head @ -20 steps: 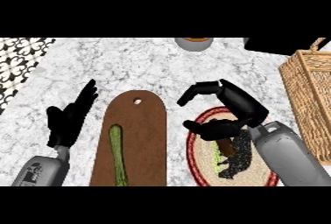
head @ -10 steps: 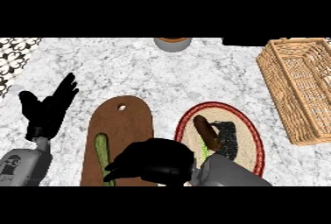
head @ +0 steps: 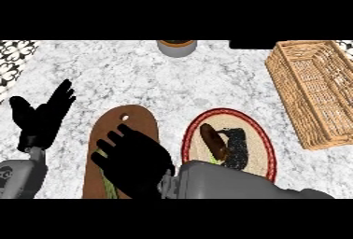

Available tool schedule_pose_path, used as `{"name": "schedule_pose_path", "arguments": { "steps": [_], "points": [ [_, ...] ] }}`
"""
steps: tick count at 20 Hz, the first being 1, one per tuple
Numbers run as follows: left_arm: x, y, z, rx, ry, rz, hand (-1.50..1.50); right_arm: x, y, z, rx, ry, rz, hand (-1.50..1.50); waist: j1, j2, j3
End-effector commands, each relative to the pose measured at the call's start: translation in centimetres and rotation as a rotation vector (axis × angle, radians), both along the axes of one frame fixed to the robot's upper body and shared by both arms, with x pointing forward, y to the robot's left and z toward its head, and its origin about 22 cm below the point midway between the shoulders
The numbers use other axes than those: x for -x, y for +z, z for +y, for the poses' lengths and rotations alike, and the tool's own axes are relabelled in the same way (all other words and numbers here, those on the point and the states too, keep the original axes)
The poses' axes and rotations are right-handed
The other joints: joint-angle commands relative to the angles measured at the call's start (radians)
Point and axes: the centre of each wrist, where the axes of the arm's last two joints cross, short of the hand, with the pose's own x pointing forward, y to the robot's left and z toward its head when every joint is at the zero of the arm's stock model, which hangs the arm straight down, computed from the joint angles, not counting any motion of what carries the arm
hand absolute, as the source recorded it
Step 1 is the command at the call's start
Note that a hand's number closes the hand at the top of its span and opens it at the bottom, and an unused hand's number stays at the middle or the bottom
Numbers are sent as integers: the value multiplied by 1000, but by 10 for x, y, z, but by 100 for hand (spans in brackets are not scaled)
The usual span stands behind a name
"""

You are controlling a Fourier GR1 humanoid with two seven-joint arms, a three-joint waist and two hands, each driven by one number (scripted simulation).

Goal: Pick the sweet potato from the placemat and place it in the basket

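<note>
**Sweet potato on the placemat, right robot hand spread beside it**

A dark reddish-brown, elongated sweet potato (head: 213,140) lies on the oval, red-rimmed beige placemat (head: 264,140). It sits in the mat's left half, its long axis running from upper left to lower right. A black patch of the mat's pattern sits just to its right.

The right robot hand (head: 134,163) is to the left of the sweet potato and apart from it. Its fingers are straight and spread over the brown wooden cutting board (head: 138,122), which has a round hole near its far end. Whether the hand touches the board cannot be told. Its grey forearm (head: 228,179) covers the placemat's near edge. A strip of green vegetable (head: 108,183) shows on the board beside the hand.

The left robot hand (head: 41,116) rests at the view's left, fingers straight and pointing up, holding nothing.

The rectangular woven wicker basket (head: 314,93) stands on the grey-white marble counter (head: 207,79), to the right of the placemat and apart from it. A round grey pot (head: 177,47) stands at the counter's far edge.
</note>
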Motion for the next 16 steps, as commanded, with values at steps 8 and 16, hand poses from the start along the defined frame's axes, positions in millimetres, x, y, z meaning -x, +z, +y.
{"name": "schedule_pose_path", "arguments": {
  "steps": [8, 16],
  "points": [
    [2, 4, 8, -15, 9, -5, 0, -27, 85, 27, 399, -154, -2, -150, -1, 5, 1],
    [13, 1, 8, -2, 16, -14, 0, -46, 122, -10, 337, -156, 147, -150, -14, 5, 3]
  ]
}}
